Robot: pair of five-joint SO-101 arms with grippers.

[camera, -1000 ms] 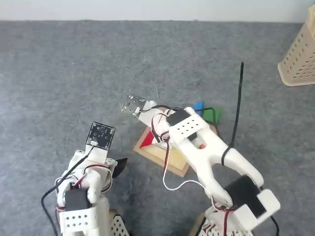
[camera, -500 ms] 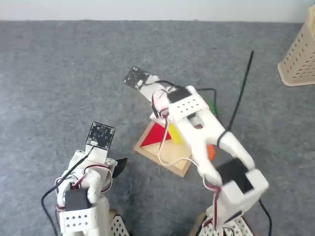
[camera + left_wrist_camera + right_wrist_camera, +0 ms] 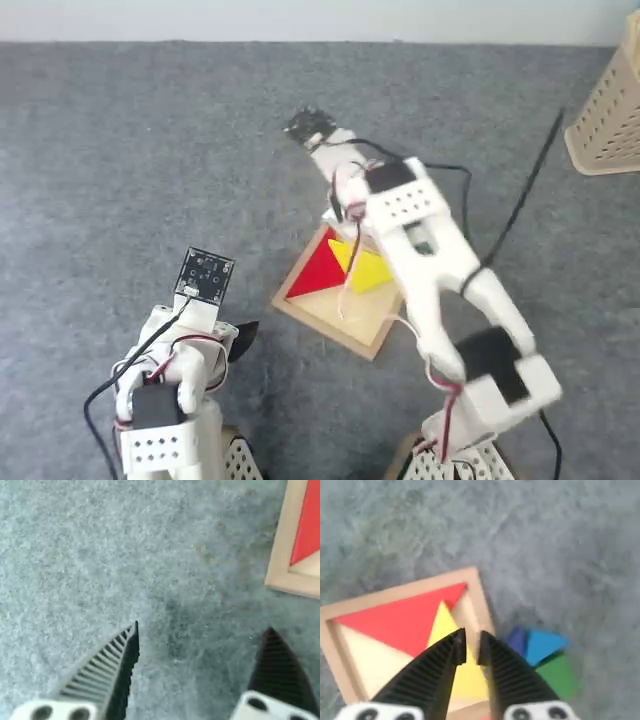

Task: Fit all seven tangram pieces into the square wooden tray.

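The square wooden tray (image 3: pixel 350 335) lies on the grey carpet, with a red triangle (image 3: pixel 316 270) and a yellow triangle (image 3: pixel 368 268) in it. In the right wrist view my right gripper (image 3: pixel 472 649) hangs over the tray (image 3: pixel 335 630), above the yellow triangle (image 3: pixel 462 677) by the red triangle (image 3: pixel 400 620). Its fingers are shut to a thin slit with nothing between them. Blue (image 3: pixel 542 642), green (image 3: pixel 560 676) and dark blue (image 3: pixel 517 637) pieces lie just outside the tray's rim. My left gripper (image 3: pixel 200 630) stands open over bare carpet beside a tray corner (image 3: pixel 282 555).
The right arm (image 3: pixel 430 260) stretches over the tray's right side and hides the carpet behind it. A perforated beige basket (image 3: pixel 610 110) stands at the far right. Open carpet spreads to the left and far side of the tray.
The right arm has swung up and toward the far side, uncovering the tray and the yellow triangle beside the red one. The left arm has kept still.
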